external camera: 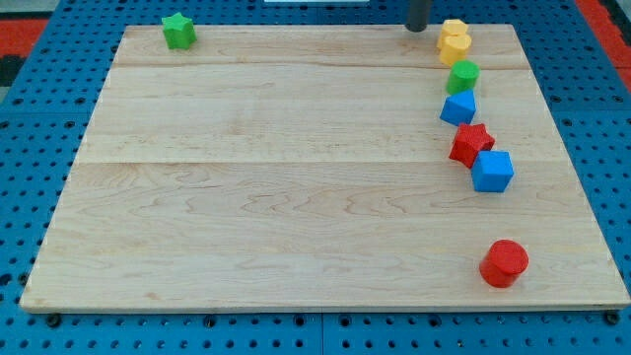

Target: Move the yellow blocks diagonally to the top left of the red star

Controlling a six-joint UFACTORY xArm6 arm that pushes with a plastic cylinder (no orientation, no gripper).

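Two yellow blocks sit touching at the board's top right: one (454,28) at the very edge and one (455,47) just below it. The red star (471,144) lies lower on the view's right, between two blue blocks. My tip (418,29) is at the view's top, just left of the upper yellow block, close to it; whether it touches is unclear. The rod's upper part runs out of the frame.
A green cylinder (463,75) and a blue block (458,107) lie between the yellow blocks and the star. Another blue block (492,171) touches the star's lower right. A red cylinder (505,263) is at bottom right. A green star (178,31) is at top left.
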